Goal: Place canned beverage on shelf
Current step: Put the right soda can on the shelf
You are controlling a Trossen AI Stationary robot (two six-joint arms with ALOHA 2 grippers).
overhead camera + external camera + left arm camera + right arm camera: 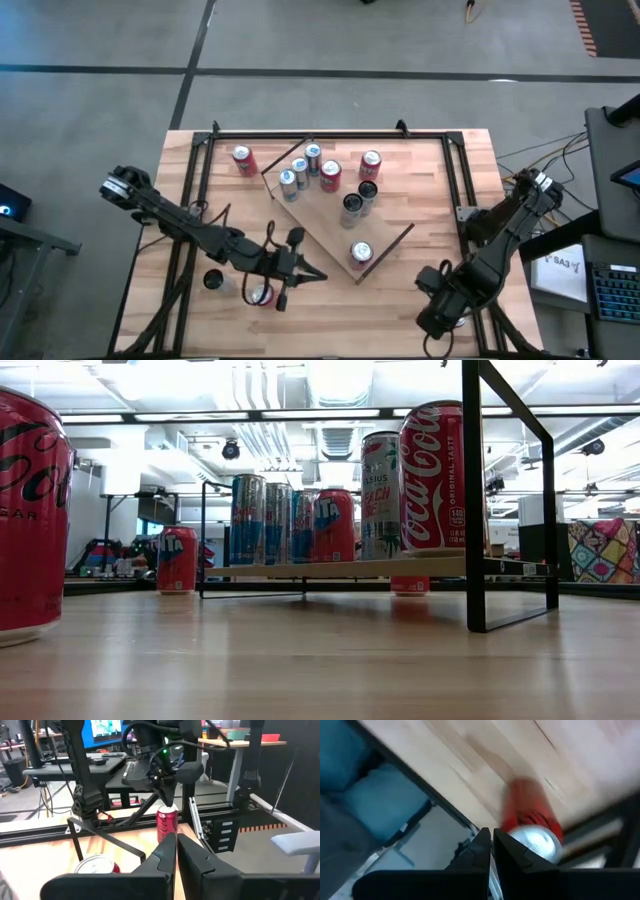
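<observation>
The shelf (322, 226) is a light-wood board lying slantwise on the table, and several cans (312, 172) stand on it. One red can (361, 253) stands at its near corner. Another red can (167, 822) stands on the table near the near right edge; the right arm hides it in the high view. My right gripper (492, 838) is shut and points down, its tips (167, 800) right over that can's top (535, 845). My left gripper (318, 276) is shut and level, pointing toward that can from the table's left. My right gripper's shut fingertips (507, 845) stand right beside the silver top of the red can, coming from above. I cannot tell whether they touch it. The can stands upright on the table.
A red can (260, 293) and a dark one (212, 281) stand on the table under my left arm. Two red cans (243, 160) (371, 162) stand near the far edge. A black frame (300, 134) runs along the tabletop's edges.
</observation>
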